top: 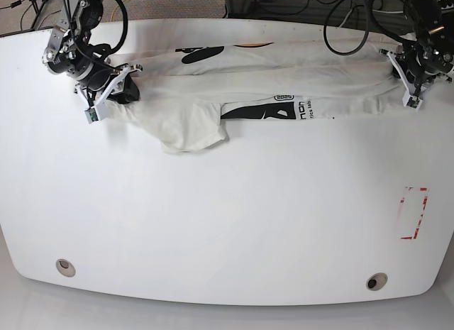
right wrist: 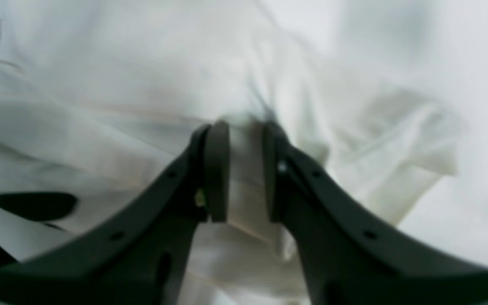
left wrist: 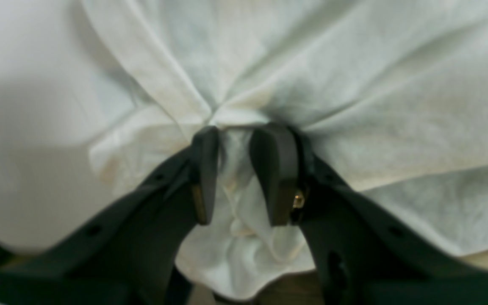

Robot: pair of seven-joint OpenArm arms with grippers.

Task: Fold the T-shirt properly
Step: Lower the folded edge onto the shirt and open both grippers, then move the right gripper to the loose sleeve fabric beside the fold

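T-shirt (top: 262,85) stretched in a long wrinkled band across the far part of the white table (top: 234,216), black lettering up, one sleeve sagging toward the near side at left. Left gripper (left wrist: 244,140) pinched on bunched cloth at the band's right end; right gripper (right wrist: 246,135) clamped on a fold at its left end

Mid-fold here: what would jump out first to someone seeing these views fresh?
The long cream cotton T-shirt with black lettering, stretched across the far side of the white table. The dark left gripper pinches bunched cloth at that view's right end; the right gripper clamps a fold at the left end. A sleeve sags toward the table's middle, and a red-outlined rectangle sits near the right edge.
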